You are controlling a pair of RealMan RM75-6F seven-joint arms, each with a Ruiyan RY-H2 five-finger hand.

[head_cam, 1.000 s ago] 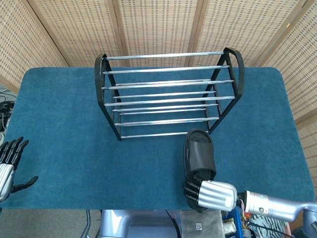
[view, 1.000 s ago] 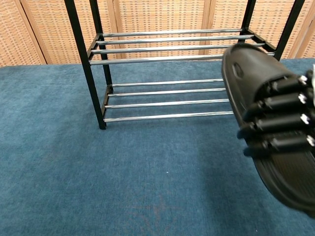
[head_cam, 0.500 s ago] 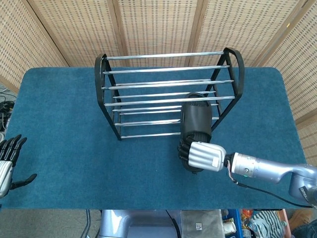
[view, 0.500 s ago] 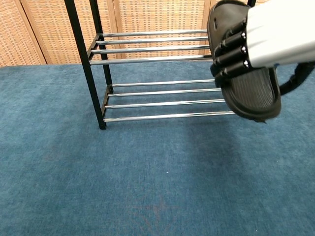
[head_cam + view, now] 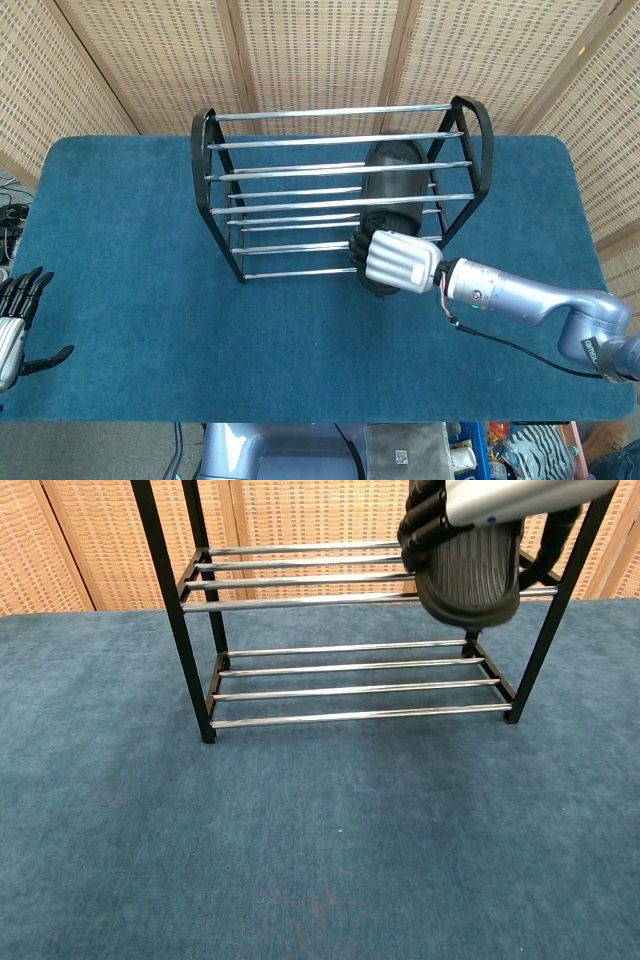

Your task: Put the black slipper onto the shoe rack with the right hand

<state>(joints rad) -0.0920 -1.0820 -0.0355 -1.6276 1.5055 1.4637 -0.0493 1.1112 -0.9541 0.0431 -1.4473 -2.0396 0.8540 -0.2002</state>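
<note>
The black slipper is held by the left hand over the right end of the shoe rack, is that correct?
Not quite: the right hand holds the black slipper, as the head view shows. The left hand hangs open at the table's near left edge. The slipper is indeed over the right end of the shoe rack.

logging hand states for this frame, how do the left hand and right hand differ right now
The right hand grips the black slipper, while the left hand holds nothing, its fingers apart. The right hand is raised at the shoe rack, on its right half; the left hand sits at the table's near left edge, away from the rack. The chest view shows the right hand's fingers but not the left hand. Both have dark fingers.
</note>
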